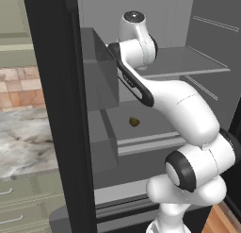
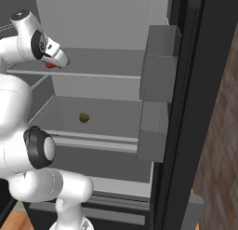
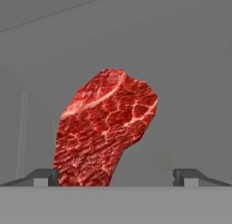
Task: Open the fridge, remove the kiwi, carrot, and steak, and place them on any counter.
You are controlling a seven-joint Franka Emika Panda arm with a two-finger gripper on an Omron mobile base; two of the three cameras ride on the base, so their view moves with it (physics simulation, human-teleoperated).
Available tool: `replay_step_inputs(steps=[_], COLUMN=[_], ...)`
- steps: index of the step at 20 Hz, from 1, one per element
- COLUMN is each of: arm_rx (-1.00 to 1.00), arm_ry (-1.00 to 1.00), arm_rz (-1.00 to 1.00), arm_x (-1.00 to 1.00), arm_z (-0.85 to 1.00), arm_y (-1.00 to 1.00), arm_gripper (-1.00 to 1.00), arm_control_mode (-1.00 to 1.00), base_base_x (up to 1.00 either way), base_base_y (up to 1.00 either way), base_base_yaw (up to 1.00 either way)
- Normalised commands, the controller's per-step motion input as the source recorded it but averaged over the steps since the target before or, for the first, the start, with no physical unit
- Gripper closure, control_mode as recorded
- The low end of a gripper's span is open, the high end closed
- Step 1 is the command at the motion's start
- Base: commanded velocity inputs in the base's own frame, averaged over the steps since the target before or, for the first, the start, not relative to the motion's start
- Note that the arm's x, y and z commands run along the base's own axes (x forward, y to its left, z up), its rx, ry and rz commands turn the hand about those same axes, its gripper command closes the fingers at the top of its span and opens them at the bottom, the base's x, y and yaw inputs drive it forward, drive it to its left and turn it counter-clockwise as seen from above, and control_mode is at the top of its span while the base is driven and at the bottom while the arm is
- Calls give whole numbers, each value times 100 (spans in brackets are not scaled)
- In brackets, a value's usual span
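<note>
The fridge (image 1: 52, 109) stands open, its light grey inside showing two shelves. On the upper shelf lies the red marbled steak (image 3: 106, 128), seen as a small red spot (image 2: 57, 63) under the hand in the right base view. My gripper (image 3: 115, 175) is open around it, fingertips (image 3: 45, 177) wide apart, and the steak sits close against the left one. The olive-brown kiwi (image 1: 134, 121) rests alone on the lower shelf (image 2: 84, 117). The carrot is out of view. The marbled counter (image 1: 23, 137) lies left of the fridge door.
Grey door bins (image 1: 101, 71) jut from the open left door, and more bins (image 2: 158, 66) hang on the right door. Sage-green drawers (image 1: 19, 199) sit under the counter. My own arm fills the space before the shelves.
</note>
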Motion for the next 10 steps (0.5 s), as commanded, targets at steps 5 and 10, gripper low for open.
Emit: replay_step_inputs(steps=[5, 10], arm_rx=[9, 5], arm_ry=[6, 7], arm_rz=[-16, -11], arm_x=[53, 40], arm_z=[0, 0], arm_y=[1, 6], arm_gripper=[-100, -100], arm_control_mode=[-100, -100], base_base_x=[0, 0], base_base_y=[0, 0], base_base_yaw=[0, 0])
